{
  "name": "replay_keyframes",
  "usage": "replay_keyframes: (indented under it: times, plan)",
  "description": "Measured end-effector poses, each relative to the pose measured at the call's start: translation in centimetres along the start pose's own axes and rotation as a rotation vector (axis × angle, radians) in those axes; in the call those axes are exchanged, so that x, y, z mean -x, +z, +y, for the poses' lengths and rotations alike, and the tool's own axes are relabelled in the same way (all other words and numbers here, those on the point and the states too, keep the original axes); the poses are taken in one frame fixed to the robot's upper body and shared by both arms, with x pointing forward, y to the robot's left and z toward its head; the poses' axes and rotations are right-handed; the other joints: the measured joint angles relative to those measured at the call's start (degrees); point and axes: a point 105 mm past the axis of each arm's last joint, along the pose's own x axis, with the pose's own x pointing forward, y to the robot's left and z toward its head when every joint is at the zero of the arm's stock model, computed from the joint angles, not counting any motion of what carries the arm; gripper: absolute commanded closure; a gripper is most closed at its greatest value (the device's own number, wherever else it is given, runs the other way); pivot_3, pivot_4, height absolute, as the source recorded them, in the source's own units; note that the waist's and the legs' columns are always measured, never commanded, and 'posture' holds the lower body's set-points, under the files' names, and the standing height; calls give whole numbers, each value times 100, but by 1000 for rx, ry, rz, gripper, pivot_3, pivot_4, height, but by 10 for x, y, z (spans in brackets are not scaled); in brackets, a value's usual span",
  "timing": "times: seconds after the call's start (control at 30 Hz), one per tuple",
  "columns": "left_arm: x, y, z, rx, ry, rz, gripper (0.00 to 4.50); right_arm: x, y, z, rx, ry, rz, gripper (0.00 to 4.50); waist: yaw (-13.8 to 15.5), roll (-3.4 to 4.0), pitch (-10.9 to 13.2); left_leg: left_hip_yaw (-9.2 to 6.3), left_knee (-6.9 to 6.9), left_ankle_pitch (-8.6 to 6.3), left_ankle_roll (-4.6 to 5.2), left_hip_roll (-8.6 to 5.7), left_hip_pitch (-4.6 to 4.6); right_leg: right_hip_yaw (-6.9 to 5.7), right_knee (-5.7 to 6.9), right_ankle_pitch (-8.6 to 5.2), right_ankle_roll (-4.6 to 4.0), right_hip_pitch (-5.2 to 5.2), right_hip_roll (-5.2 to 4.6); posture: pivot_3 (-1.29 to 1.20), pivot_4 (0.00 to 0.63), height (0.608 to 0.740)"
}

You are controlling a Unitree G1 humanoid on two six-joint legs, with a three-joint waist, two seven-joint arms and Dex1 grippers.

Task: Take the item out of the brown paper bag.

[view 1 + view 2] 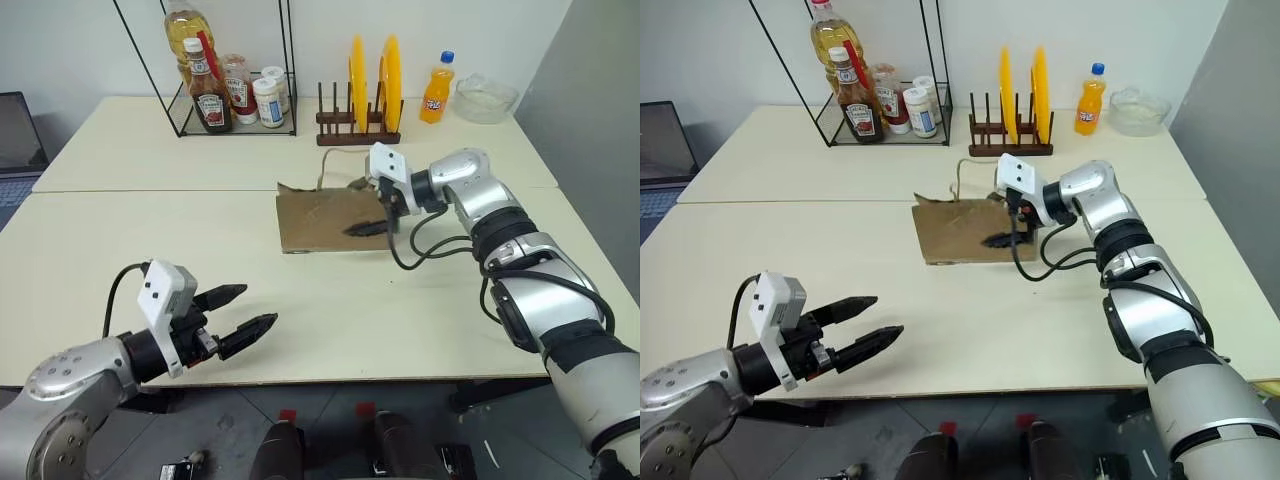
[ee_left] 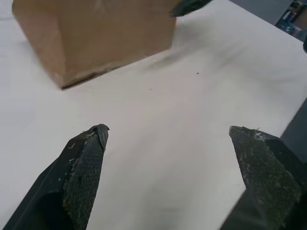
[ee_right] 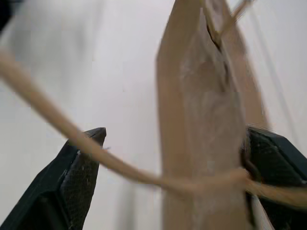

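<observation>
Brown paper bag (image 1: 330, 220) stands upright mid-table, its contents hidden. Head views: right gripper (image 1: 372, 226) hovers open-jawed at its mouth; left gripper (image 1: 240, 315) waits spread, empty. Right wrist view: a twisted handle (image 3: 120, 167) crosses the fingers and may snag on closing.

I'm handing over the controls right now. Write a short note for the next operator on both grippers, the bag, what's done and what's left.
Left gripper: jaws open, empty, low over the near table edge, apart from the bag.
Right gripper: jaws open, at the brown paper bag, one finger either side of its edge by a handle; not closed.
Bag stands upright mid-table.
Done: right arm at the bag.
Left: open the bag, take the item out; it isn't visible yet.
</observation>
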Motion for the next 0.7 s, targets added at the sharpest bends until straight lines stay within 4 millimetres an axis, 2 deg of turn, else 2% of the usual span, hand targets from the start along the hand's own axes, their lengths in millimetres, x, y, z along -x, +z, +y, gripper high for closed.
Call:
replay_keyframes:
  times: [0.2, 0.4, 0.5, 0.6, 0.7]
  plan:
    - [4, -8, -8, 19, -7, 33, 222, 6, -9, 34, -13, 71, 0, 0, 2, 1, 0, 1, 0, 0, 0, -2, 5, 3, 3, -1, -1, 2, 2, 0, 150, 740]
    - [-2, -15, -16, -7, -76, 82, 222, -8, -4, 84, -47, 206, -24, 0, 5, 2, 1, 7, 0, 0, 0, -7, 8, 8, 2, -1, -1, 1, 10, 0, 150, 740]
    - [-5, -22, -18, -11, -106, 116, 222, -6, 1, 91, -38, 219, -22, 0, 6, 2, 1, 6, 0, 0, 0, -10, 8, 5, 0, -1, -1, 1, 14, 0, 150, 740]
    - [-7, -29, -19, -12, -123, 140, 222, -1, -1, 95, -45, 215, -2, 0, 14, 2, 1, 8, -1, -1, 0, -10, 7, 6, -4, -2, -2, 0, 14, 0, 150, 740]
    - [-3, -37, -19, -30, -132, 178, 222, 12, 0, 99, -46, 187, -8, 0, 24, 2, 1, 6, -4, -1, 0, -11, 5, 5, -6, -4, -5, -2, 14, 0, 150, 740]
